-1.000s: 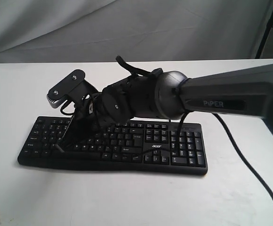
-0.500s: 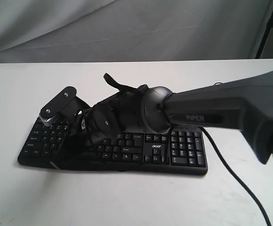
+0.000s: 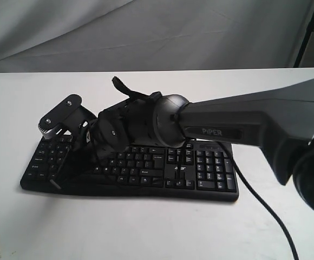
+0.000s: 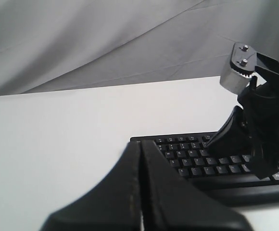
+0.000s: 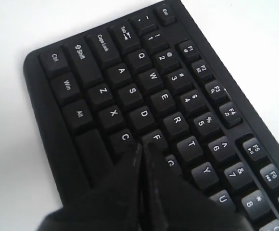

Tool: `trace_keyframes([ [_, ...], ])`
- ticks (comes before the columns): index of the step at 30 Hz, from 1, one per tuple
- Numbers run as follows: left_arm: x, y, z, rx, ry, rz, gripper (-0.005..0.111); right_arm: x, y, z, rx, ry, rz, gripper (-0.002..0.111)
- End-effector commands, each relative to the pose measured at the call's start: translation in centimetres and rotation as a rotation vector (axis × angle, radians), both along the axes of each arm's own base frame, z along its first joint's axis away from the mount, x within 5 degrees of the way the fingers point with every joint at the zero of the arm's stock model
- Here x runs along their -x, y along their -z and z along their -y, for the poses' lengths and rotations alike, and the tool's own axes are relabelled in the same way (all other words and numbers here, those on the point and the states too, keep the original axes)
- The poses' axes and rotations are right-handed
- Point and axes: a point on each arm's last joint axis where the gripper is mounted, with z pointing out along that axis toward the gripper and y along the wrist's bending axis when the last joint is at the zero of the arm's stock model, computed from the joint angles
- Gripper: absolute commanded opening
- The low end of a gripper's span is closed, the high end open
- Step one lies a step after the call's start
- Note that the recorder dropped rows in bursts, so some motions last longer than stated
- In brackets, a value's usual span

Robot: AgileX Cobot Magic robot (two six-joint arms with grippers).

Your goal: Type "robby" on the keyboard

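Note:
The black keyboard (image 3: 208, 169) lies across the white table, with its number pad at the right. My right arm reaches over it from the right. The right gripper (image 3: 58, 183) is shut with nothing in it, and its fingers slant down over the keyboard's left letter block. In the right wrist view the closed tips (image 5: 140, 145) sit just above the keyboard (image 5: 130, 91), between the C and F keys; whether they touch a key I cannot tell. My left gripper (image 4: 142, 144) is shut and empty, hovering over bare table beside the keyboard's (image 4: 187, 161) left end. It is outside the exterior view.
A thin black cable (image 3: 262, 208) runs from the right arm towards the table's front edge. A grey cloth backdrop (image 3: 157, 32) hangs behind the table. The right arm's wrist and camera bracket (image 4: 255, 110) loom over the keys in the left wrist view.
The right arm has swung further left over the keyboard, and its wrist and closed fingers have shifted towards the left letter keys. The keyboard has stayed in place.

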Motion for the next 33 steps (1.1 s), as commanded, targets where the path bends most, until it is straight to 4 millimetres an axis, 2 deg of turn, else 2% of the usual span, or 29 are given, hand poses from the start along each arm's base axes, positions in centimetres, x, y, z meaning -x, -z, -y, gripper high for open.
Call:
trace_keyframes([
  [1, 0.0, 0.1, 0.0, -0.001, 0.006, 0.005, 0.0, -0.3, 0.0, 0.4, 0.021, 0.006, -0.023, 0.0],
  [6, 0.0, 0.1, 0.0, -0.001, 0.006, 0.005, 0.0, -0.7, 0.2, 1.0, 0.039, 0.014, -0.021, 0.0],
  [27, 0.0, 0.1, 0.0, -0.001, 0.006, 0.005, 0.0, -0.9, 0.7, 0.9, 0.034, 0.017, -0.017, 0.0],
  [33, 0.0, 0.1, 0.0, -0.001, 0.006, 0.005, 0.0, -0.9, 1.6, 0.9, 0.047, 0.017, -0.028, 0.0],
])
